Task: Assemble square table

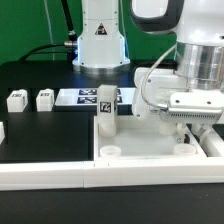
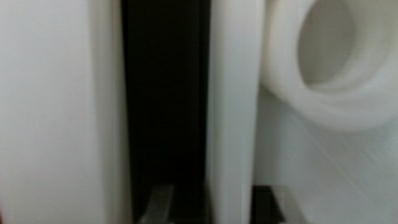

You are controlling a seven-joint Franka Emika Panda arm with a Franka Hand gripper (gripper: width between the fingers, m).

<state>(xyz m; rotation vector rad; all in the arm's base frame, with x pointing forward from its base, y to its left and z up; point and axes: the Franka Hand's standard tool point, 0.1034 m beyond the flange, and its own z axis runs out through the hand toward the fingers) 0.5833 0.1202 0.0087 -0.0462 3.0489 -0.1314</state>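
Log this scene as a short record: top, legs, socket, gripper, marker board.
top: white tray, lying flat at the front
upright leg: one, standing at the top's corner on the exterior view's left
loose legs: two on the black table, apart from the top
socket: round and empty, in front of the upright leg
gripper: low over the top on the exterior view's right; open or shut unclear
marker board: flat behind the upright leg

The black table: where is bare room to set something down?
Bare black table lies between the small legs and the border rail. Crowded on the exterior view's right, where the end effector hangs over the square tabletop near an upright leg.
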